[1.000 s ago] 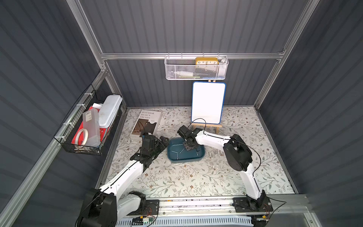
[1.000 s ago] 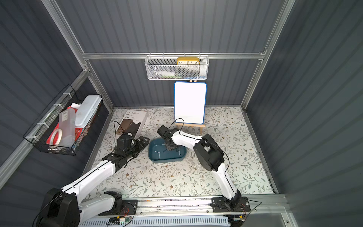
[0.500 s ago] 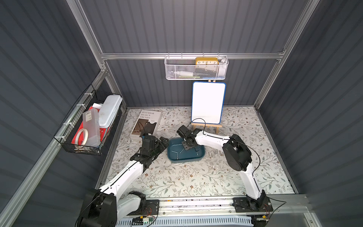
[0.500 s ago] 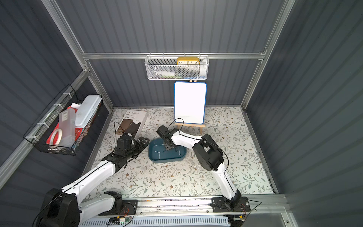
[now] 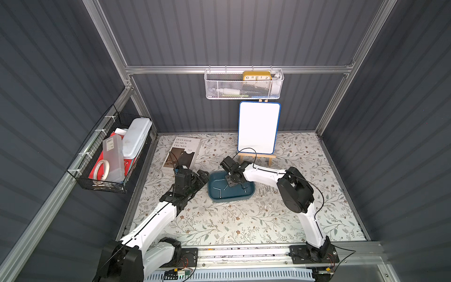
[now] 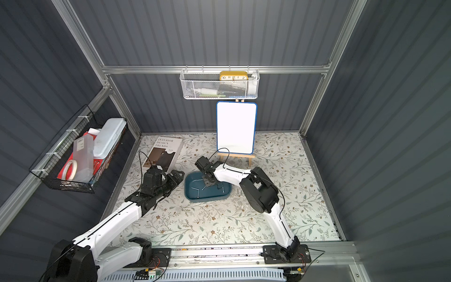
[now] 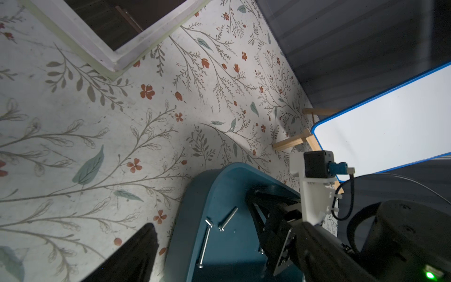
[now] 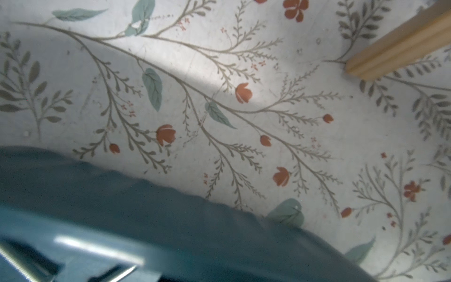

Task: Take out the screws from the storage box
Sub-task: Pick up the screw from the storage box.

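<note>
The storage box, a shallow teal tray, lies mid-table in both top views. Several silvery screws lie on its floor. My right gripper reaches down into the box from the far side, its tips near the floor; its jaw gap does not show. The left wrist view shows that right gripper beside two screws. My left gripper stands open in the air at the box's left corner. The right wrist view shows the blurred rim.
A book lies at the back left. A whiteboard on a wooden easel stands just behind the box. A white mesh basket hangs on the back wall and a black wire basket on the left wall.
My right gripper has shifted slightly inside the storage box. The left arm has not moved.
</note>
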Robot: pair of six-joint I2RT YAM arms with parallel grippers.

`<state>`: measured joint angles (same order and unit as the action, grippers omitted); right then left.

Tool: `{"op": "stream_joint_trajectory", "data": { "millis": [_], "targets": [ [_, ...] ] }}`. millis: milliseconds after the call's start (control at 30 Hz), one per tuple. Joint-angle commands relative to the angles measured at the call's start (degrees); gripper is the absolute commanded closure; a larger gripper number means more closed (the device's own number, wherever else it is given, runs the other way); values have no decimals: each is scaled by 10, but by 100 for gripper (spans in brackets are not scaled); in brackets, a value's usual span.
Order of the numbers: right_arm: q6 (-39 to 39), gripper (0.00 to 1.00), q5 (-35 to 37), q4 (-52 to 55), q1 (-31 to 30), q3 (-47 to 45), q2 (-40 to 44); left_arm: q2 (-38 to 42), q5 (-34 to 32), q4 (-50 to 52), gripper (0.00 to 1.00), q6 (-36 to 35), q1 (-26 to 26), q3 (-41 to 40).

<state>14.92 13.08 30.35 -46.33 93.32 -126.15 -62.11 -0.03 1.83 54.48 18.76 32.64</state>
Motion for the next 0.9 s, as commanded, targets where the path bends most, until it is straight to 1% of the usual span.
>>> {"op": "stream_joint_trajectory", "data": {
  "millis": [0, 167, 400, 467, 633, 767, 867],
  "targets": [
    [8, 70, -13, 52, 0, -30, -10, 14, -6, 15, 8, 7, -2, -10],
    [7, 64, -23, 53, 0, -18, -9, 18, -6, 18, 7, 7, -2, -5],
    [37, 60, -27, 64, 0, 3, 1, 19, -5, 18, 7, 7, -2, 1],
    [51, 60, -17, 71, 0, 8, 10, 18, -3, 18, 7, 7, -2, 3],
    [117, 58, -7, 102, 0, 18, 42, 24, -4, 22, 7, 7, -2, 7],
    [222, 57, 5, 157, 0, 29, 55, 28, -4, 20, 8, 6, -2, 8],
    [278, 56, -15, 168, -1, 21, 68, 26, -4, 16, 7, 5, -2, 5]
  ]
}}
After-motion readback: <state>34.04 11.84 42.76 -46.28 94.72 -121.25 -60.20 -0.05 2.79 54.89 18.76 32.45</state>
